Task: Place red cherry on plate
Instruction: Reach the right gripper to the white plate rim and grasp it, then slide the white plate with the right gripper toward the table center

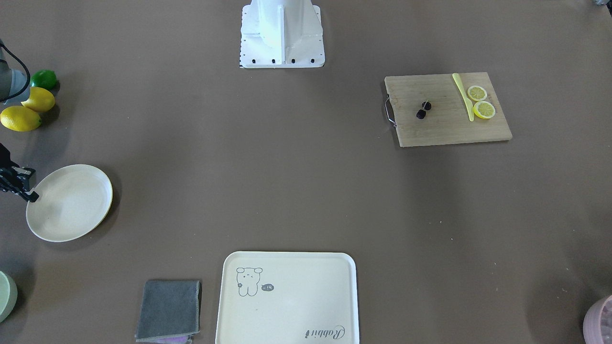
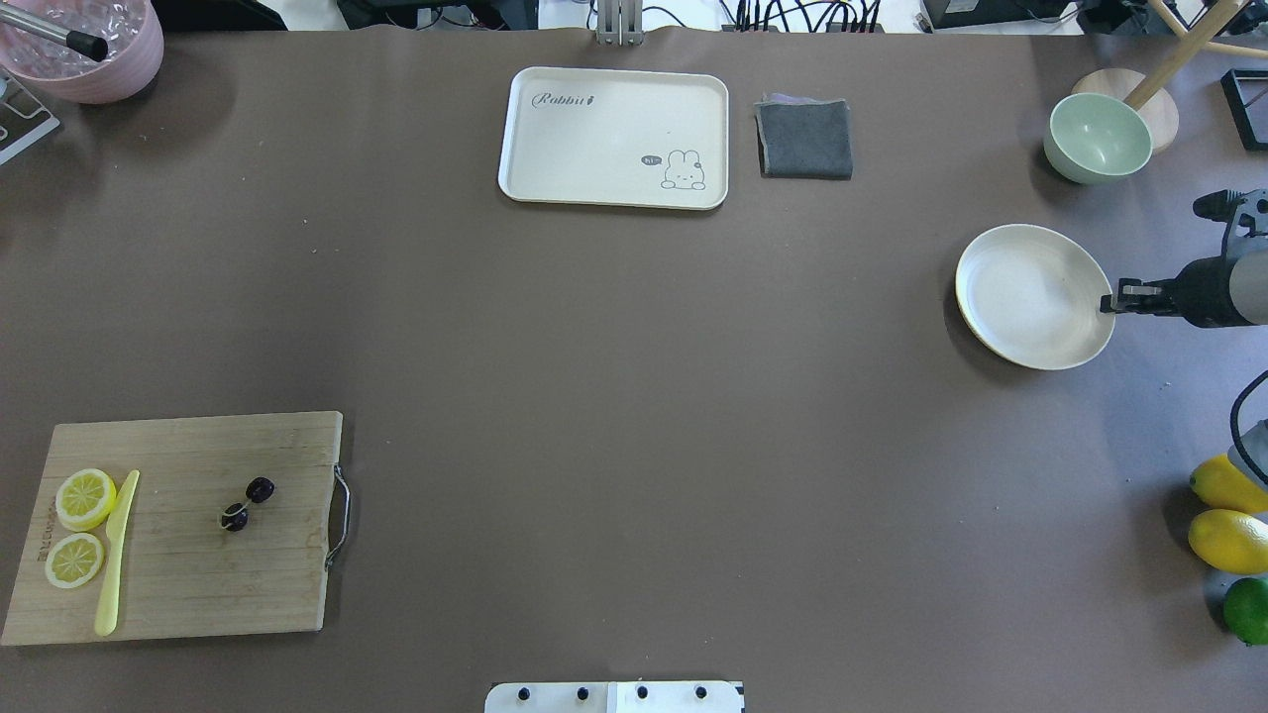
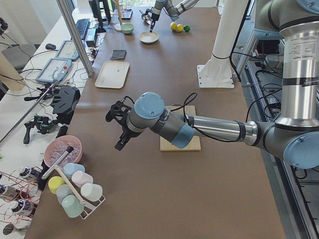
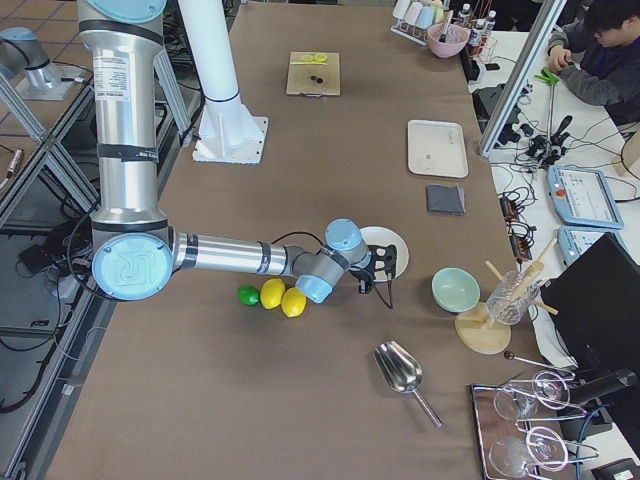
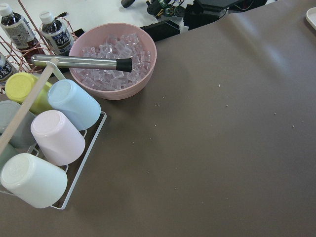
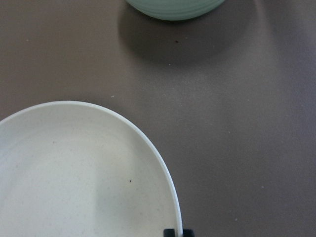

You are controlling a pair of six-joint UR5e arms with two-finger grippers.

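Overhead exterior: plate (image 2: 1030, 297) bare; red cherry (image 2: 247, 503) on cutting board (image 2: 198, 594), well apart from plate; pink bowl (image 2: 119, 79) holds ice. Right wrist-mounted alone shows right hand (image 6: 177, 232) narrow, pinching plate rim. Left hand (image 3: 114, 130): cannot tell.

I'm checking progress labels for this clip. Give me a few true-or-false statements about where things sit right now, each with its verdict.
1. The red cherry lies on the plate. False: it lies on the cutting board, and the plate is empty.
2. The right gripper is at the plate's rim. True.
3. Two lemon slices lie on the cutting board. True.
4. The grey cloth lies on the tray. False: it lies on the table, beside the tray.
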